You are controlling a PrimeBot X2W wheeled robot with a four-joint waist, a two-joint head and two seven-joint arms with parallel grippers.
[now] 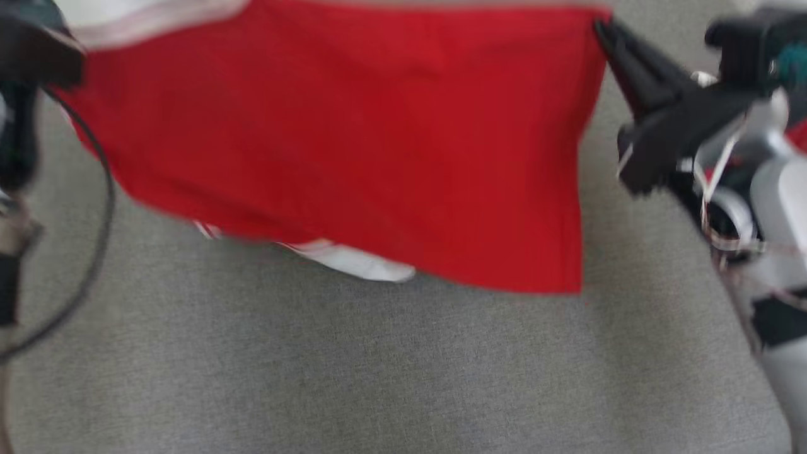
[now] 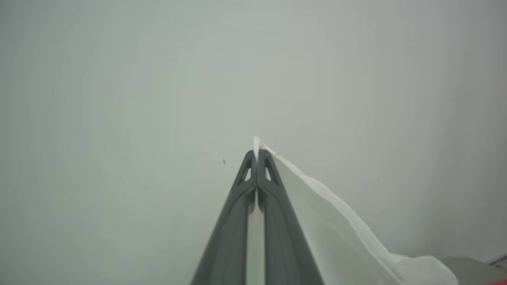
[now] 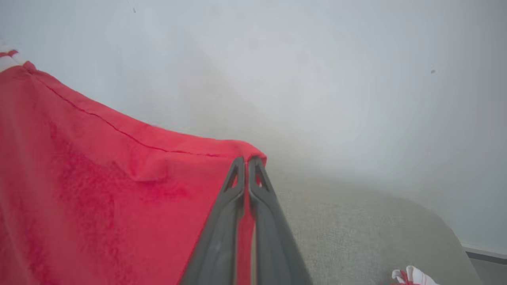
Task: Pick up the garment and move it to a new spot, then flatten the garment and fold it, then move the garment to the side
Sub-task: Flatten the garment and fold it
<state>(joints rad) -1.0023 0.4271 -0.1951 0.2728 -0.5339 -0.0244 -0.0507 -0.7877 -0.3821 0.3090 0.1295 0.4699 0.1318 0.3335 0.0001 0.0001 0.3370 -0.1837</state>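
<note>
Garment (image 1: 353,139): red knit-cotton top with white panels and white-and-red striped trim. It is held up and spread wide between the two grippers, hanging as a broad sheet in front of the robot over the grey surface. The top hem slopes up from the right grip to the left. The lower edge slants, hanging lower toward the robot's right. A white part (image 1: 359,261) shows below the red edge near the middle. The head view is blurred, so whether the lower edge touches the surface cannot be told.

Right gripper (image 3: 246,160): two long dark fingers pressed together on the red upper corner, with cloth pinched between the tips.

Left gripper (image 2: 256,152): fingers likewise clamped together, gripping a white edge of the garment, which falls away to one side of the fingers.

Grey woven fabric surface (image 1: 378,366): lies beneath the hanging cloth.

Thin black cable (image 1: 107,208): loops down at the left edge of the head view, beside the garment's left end.

Pale plain wall (image 2: 119,79): stands behind both grips.

Small red-and-white scrap of cloth (image 3: 410,275): lies at the bottom edge of the right wrist view, well apart from the gripped corner.
</note>
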